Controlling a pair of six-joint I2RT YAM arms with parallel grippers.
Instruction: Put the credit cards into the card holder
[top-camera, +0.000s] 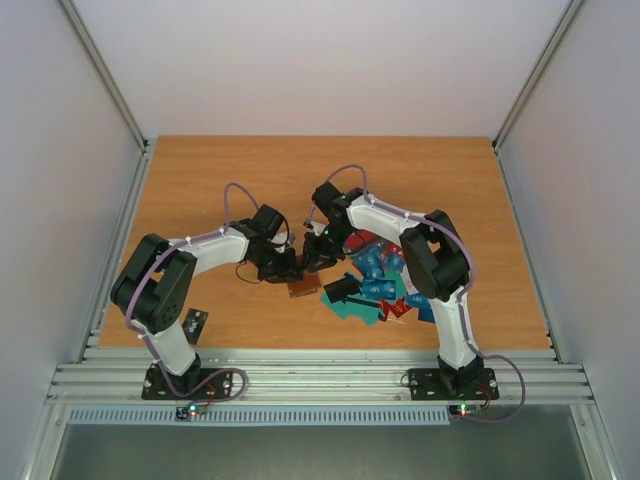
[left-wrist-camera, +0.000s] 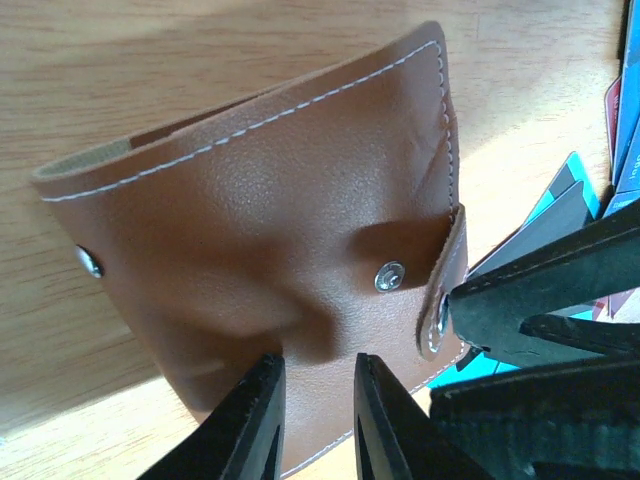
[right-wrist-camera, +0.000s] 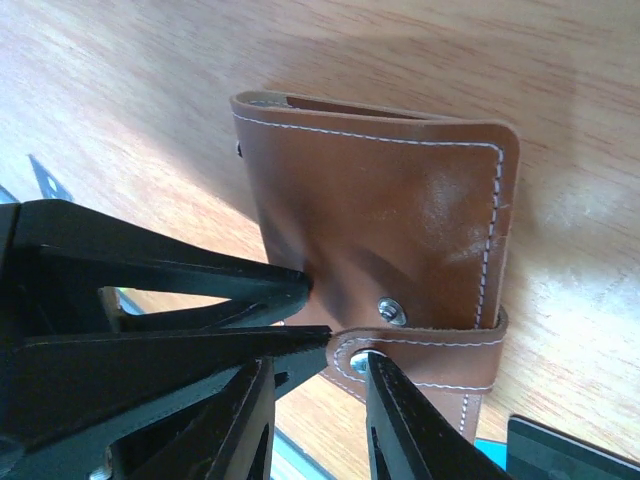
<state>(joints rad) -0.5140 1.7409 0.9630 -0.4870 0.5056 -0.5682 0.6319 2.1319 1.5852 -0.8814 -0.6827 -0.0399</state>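
Note:
The brown card holder (top-camera: 303, 289) stands tilted on the wooden table between both grippers, folded, its snap strap loose. It fills the left wrist view (left-wrist-camera: 260, 210) and the right wrist view (right-wrist-camera: 400, 220). My left gripper (top-camera: 290, 268) is part open at its lower edge (left-wrist-camera: 318, 360), denting the leather. My right gripper (top-camera: 312, 262) has its jaws a little apart around the end of the strap (right-wrist-camera: 318, 365), with one fingertip (right-wrist-camera: 372, 362) on the strap's snap. The credit cards (top-camera: 375, 288), teal, blue and red, lie in a loose pile right of the holder. Their teal corners show in the left wrist view (left-wrist-camera: 560, 195).
The table (top-camera: 320, 180) is walled in by white panels at the back and sides. A metal rail runs along the near edge. A small black object (top-camera: 196, 322) lies near the left arm's base. The two grippers' fingers nearly touch each other at the holder.

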